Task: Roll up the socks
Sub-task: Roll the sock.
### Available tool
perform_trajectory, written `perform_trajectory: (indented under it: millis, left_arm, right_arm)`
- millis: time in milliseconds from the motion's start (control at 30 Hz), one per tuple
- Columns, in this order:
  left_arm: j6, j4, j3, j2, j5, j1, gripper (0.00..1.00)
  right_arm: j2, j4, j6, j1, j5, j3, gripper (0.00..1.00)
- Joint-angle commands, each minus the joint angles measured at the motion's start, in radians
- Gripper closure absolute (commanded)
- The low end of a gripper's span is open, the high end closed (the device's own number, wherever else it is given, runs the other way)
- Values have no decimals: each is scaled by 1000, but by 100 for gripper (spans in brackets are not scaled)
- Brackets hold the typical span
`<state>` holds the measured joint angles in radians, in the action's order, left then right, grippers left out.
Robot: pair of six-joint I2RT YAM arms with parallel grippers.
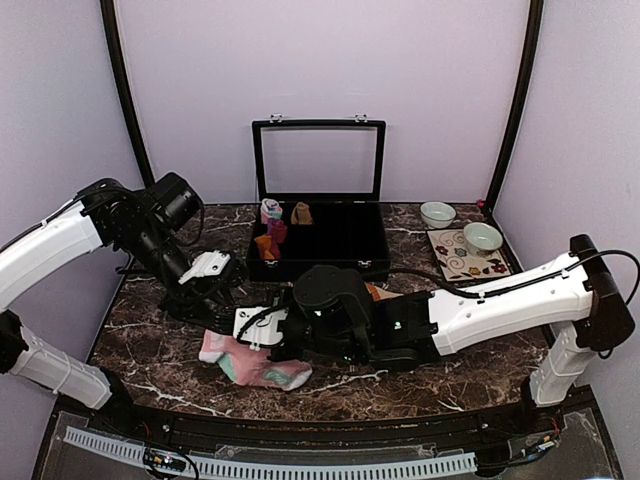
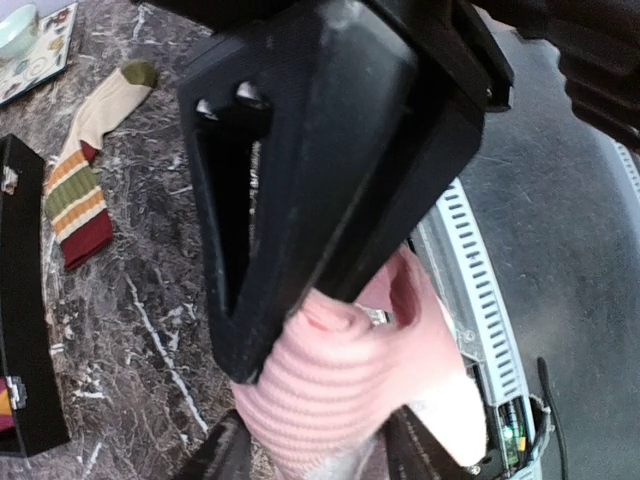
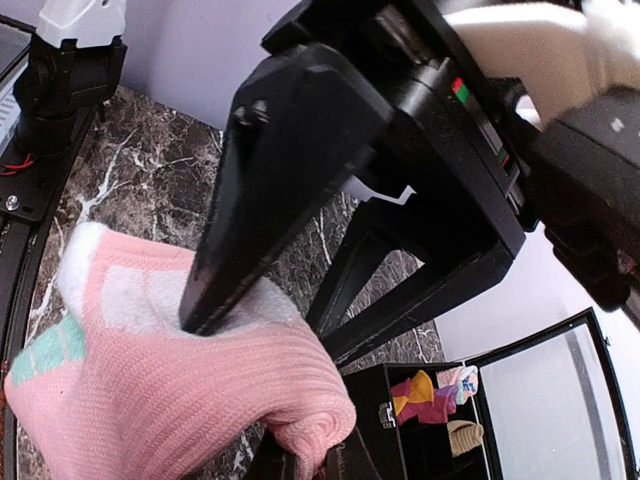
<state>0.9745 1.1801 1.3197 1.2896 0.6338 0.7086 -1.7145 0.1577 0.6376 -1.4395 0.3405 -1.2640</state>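
The pink sock [image 1: 255, 365] with mint and white patches lies on the marble near the front edge, one end lifted between the two grippers. My right gripper [image 3: 320, 465] is shut on a folded pink edge [image 3: 300, 420]. In the left wrist view the ribbed pink roll [image 2: 330, 390] sits between the fingers of my left gripper [image 2: 315, 455], which stand apart on either side of it. The right gripper's black finger [image 2: 320, 150] crosses just above. The striped sock [image 2: 80, 190] lies flat farther back, mostly hidden behind the right arm [image 1: 480, 305] in the top view.
An open black case [image 1: 320, 255] stands at the back middle with small rolled bundles [image 1: 272, 232] inside. Two bowls [image 1: 437, 213] [image 1: 482, 237] and a patterned mat [image 1: 462, 262] sit at the back right. A slotted cable rail [image 2: 480, 270] runs along the table's front edge.
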Motion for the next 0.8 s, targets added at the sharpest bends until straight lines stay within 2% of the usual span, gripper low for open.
perform_trajectory:
  millis: [0,400,633,700,767]
  left_arm:
    - [-48,-92,-54,-78,-22,0,51]
    - [-88,-183,-119,-99,-103,0,53]
    - [-106,-356,-148,-119,-328,0,79]
    - [-105,-405,-160,-141,-360,0,77]
    - [-109,-449,-178,-170,-362,1,65]
  right_arm:
    - [-21,172,-71,-3,55,-2,100]
    - [-27,246,-133,-7,40,-7,100]
    - [-16,263,-230,-9,-2,1,100]
    - [-13,276,-256,-9,-4,10,100]
    - [-11,302,-279,-9,-4,28,100]
